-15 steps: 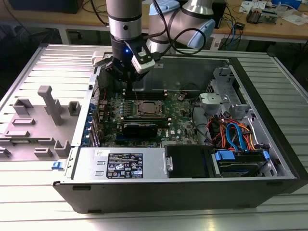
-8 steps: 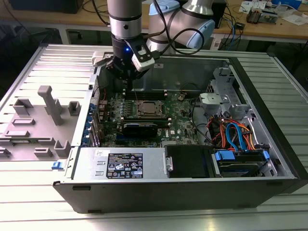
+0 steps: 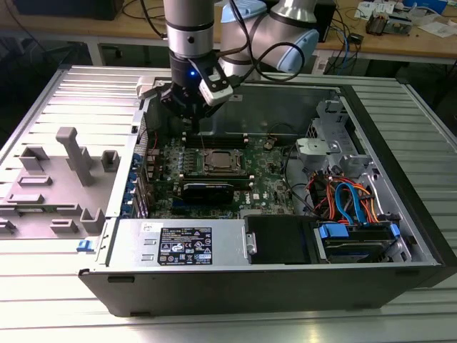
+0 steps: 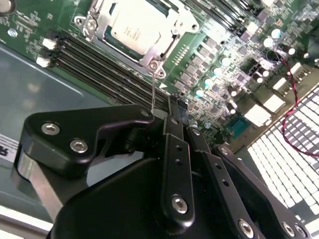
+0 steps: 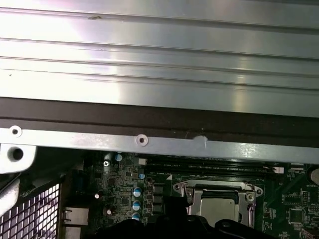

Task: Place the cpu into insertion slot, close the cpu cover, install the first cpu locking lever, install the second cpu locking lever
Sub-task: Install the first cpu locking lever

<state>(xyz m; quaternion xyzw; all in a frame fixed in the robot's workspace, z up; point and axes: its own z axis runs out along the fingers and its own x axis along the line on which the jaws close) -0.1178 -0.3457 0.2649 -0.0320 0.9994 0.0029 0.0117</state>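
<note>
Fingers [image 4: 175, 124] are pressed together, nothing visibly between them, hovering over the motherboard [image 4: 30, 25]. Just beyond their tips the cpu [image 4: 133, 29] lies seated in the insertion slot [image 3: 220, 161], framed by the lowered cpu cover [image 4: 107, 32]; closed tips probably suit pushing, not gripping.
</note>
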